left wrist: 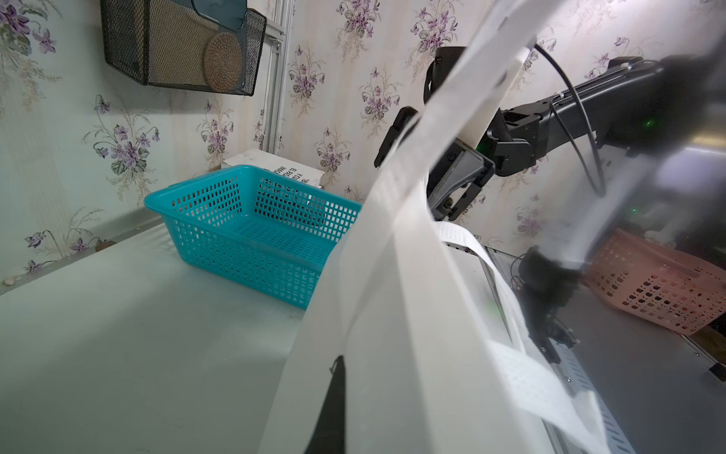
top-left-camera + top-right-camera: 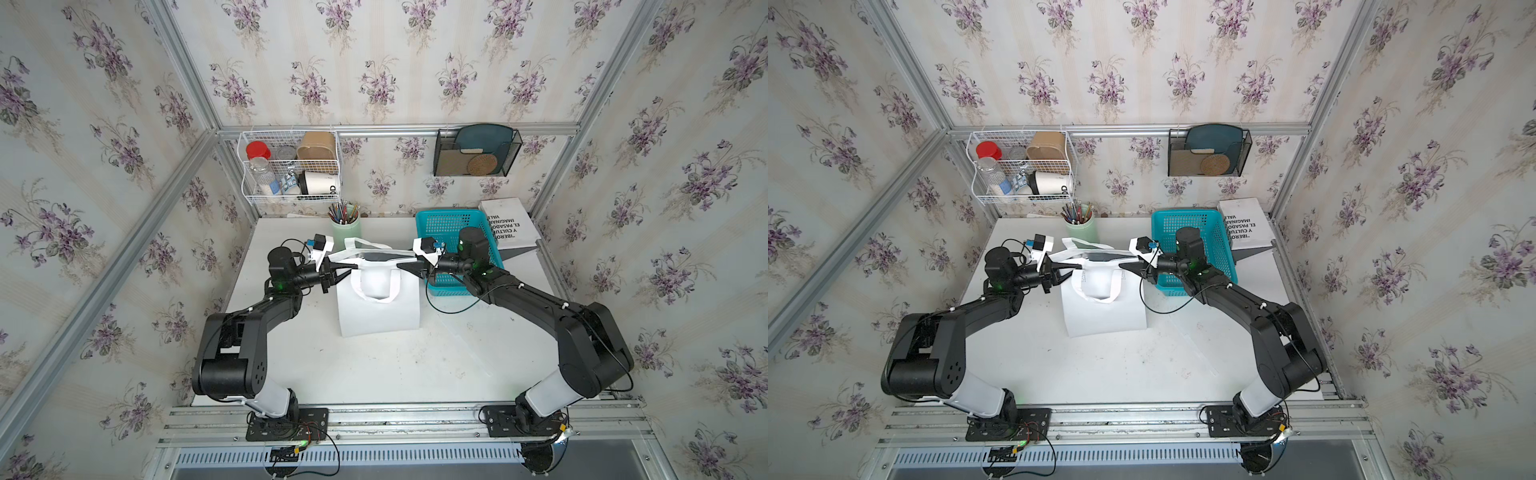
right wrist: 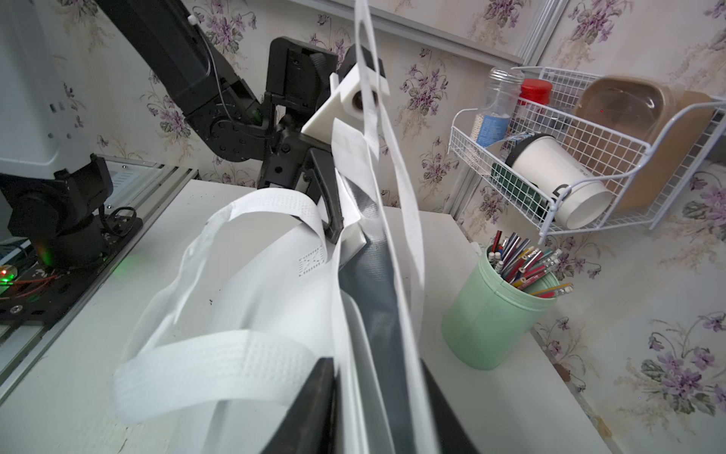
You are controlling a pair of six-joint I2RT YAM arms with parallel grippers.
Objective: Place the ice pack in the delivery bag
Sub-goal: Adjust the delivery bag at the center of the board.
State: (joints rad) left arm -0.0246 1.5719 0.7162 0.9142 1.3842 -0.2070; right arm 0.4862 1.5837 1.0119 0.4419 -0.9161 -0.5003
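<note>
The delivery bag (image 2: 378,316) stands upright in the middle of the table, white with silver lining (image 3: 369,267) showing in its narrow mouth. Both top views show the mouth stretched taut between my two grippers. My left gripper (image 2: 337,273) is shut on the rim's left end. In the left wrist view only one dark finger (image 1: 334,401) shows against the bag wall (image 1: 393,314). My right gripper (image 3: 375,365) is closing on the rim's right end, with both walls between its fingers. One loop handle (image 2: 374,291) hangs down the front. The ice pack is not in view.
A turquoise basket (image 2: 453,232) sits just behind my right arm, empty as far as the left wrist view shows. A green pencil cup (image 2: 345,232) stands behind the bag and a book (image 2: 509,224) leans at the back right. A wire basket (image 2: 291,166) and a black mesh holder (image 2: 476,151) hang on the wall.
</note>
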